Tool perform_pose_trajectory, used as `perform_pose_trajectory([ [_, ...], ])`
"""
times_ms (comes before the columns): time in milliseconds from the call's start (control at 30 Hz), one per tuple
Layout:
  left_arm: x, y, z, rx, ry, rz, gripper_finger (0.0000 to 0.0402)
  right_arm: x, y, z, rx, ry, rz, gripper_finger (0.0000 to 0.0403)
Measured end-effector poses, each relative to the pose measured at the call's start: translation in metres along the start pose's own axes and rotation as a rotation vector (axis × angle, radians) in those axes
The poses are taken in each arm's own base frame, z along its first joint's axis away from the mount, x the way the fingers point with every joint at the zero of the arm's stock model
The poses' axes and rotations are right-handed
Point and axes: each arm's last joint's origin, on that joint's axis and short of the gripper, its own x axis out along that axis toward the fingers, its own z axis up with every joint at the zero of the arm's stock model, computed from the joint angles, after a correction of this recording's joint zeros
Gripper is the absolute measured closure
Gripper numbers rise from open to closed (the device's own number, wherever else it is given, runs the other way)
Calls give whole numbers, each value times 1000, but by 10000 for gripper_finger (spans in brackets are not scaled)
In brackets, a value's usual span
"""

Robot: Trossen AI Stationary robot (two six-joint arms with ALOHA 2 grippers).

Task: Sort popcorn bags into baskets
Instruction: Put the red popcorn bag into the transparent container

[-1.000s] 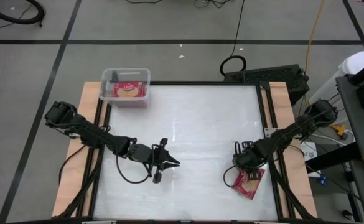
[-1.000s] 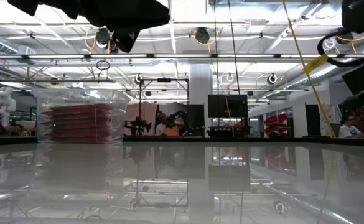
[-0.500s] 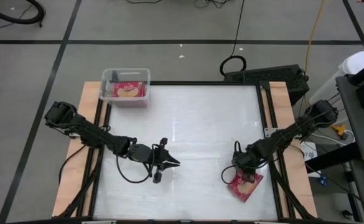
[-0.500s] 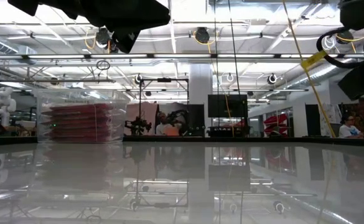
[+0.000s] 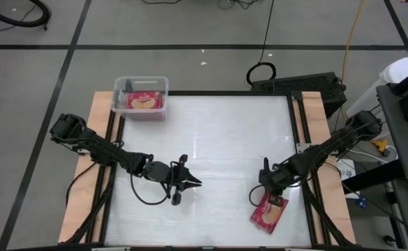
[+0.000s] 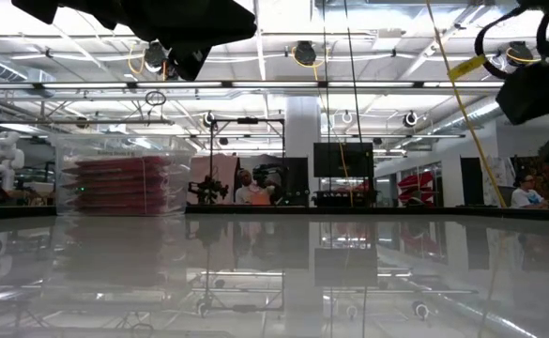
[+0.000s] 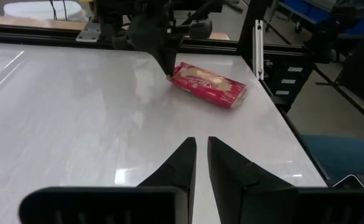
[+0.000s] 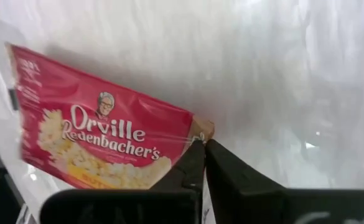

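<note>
White glossy table [image 5: 217, 153] fills the high view, wooden side rails, grey taped floor around it; low view looks level across the shiny top into a big lab hall with ceiling trusses, screens, a person seated far back right

Left arm comes in from 9 o'clock, elbow near the left rail, left gripper [image 5: 190, 182] parked well above the table near the middle of the surface; its fingers [image 7: 185, 163] sit nearly together with a thin slit between, nothing in them

Right arm reaches in from 3 o'clock, right gripper [image 5: 272, 197] at about 5 o'clock of the table, pointing down; fingers [image 8: 197, 163] pressed together, pinching the corner of one popcorn bag [image 5: 269, 212]. Bag is red, popcorn picture face up, brand print readable in right wrist view, lying near the front edge just on the 6 o'clock side of the gripper, tilted diagonally. Left wrist view shows the same bag [image 7: 209, 84] on the table with the right gripper's tip at its end

Clear basket [image 5: 141, 97] sits at 11 o'clock, just past the table's far-left corner on the wood, well apart from both grippers; red popcorn bags [image 6: 124, 184] stacked flat inside, top one picture side up
</note>
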Motion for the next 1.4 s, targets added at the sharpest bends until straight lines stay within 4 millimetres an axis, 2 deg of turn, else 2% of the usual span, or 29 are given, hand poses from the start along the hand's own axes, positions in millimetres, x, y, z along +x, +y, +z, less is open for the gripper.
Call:
perform_pose_trajectory([
  [167, 0, 0, 0, -9, 3, 0, 355, -11, 1, -1, -8, -79, 19, 402],
  [433, 0, 2, 0, -11, -12, 56, 355, -37, 2, -6, -50, -353, 4, 403],
  [633, 17, 2, -4, -28, -102, 68, 350, -44, 0, -5, -48, -495, -70, 403],
  [733, 33, 2, -11, -33, -133, 62, 322, -44, -1, -4, -55, -536, -106, 403],
  [967, 79, 3, -23, -52, -122, 106, 203, -46, -3, -1, -41, -633, -178, 403],
  [1100, 103, 0, -24, -94, -123, 107, 152, -48, -2, 1, -27, -703, -209, 403],
  [1233, 121, -3, -23, -137, -135, 115, 128, -48, -2, 3, 5, -749, -230, 403],
  [1400, 142, 0, -21, -210, -153, 143, 124, -48, -1, 4, 10, -769, -234, 403],
])
